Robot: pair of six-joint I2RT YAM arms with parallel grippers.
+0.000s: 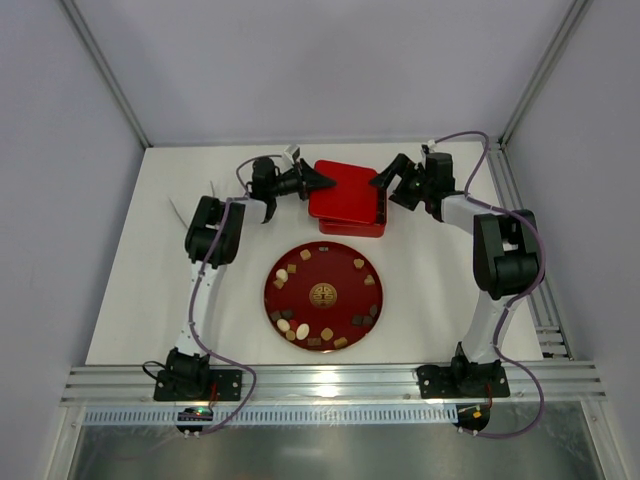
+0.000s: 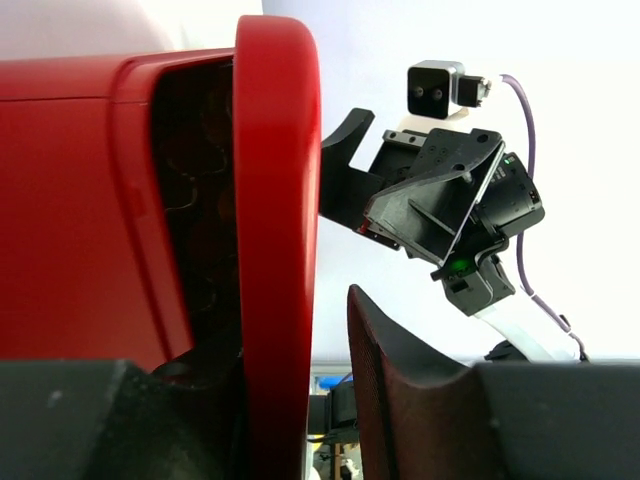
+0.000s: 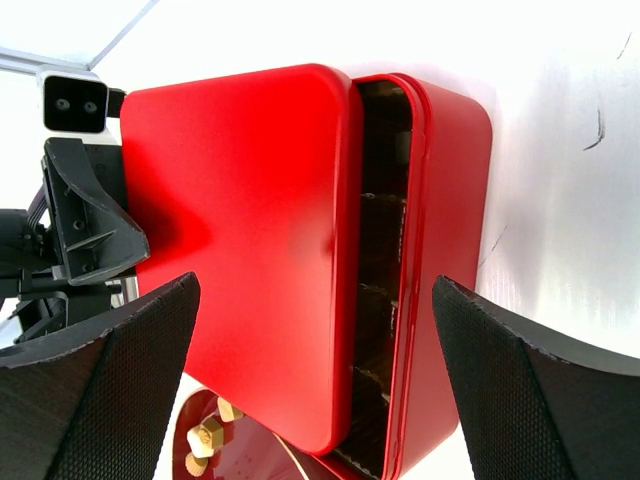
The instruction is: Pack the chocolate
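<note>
Beyond the chocolate (image 1: 300, 330) (plated, nearside) lay red box (image 1: 352, 222) | left gripper (image 1: 324, 182) loose astride its lid (image 1: 345, 190) | right gripper (image 1: 389, 173) splayed opposite, empty

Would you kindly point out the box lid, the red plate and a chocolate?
box lid (image 3: 240, 250), right wrist view, flat top.
red plate (image 1: 345, 283), top view, bare surface.
chocolate (image 1: 305, 254), top view, a far tan piece.
</note>
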